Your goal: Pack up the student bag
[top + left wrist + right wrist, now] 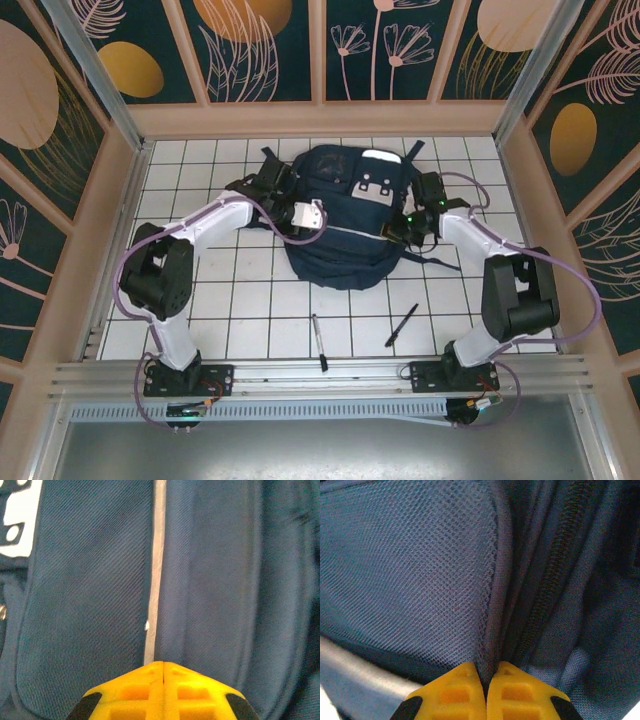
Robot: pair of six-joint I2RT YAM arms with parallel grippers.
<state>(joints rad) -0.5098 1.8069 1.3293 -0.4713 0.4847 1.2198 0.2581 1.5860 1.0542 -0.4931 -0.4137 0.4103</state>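
Two pens (318,343) (403,325) lie on bare white tiles (240,300) in front of the navy woven student bag (335,235) (mid-table), where the left gripper (163,664) sits closed at a white stripe (156,555) and the right gripper (489,667) pinches its mesh pocket (410,565) by the bound edge.

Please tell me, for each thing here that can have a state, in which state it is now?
student bag: lying flat on the table, front up.
left hand: shut, tips together at the white stripe.
right hand: shut on a fold of the student bag.
pale-ended pen: lying on the table, outside the bag.
black pen: lying on the table, outside the bag.
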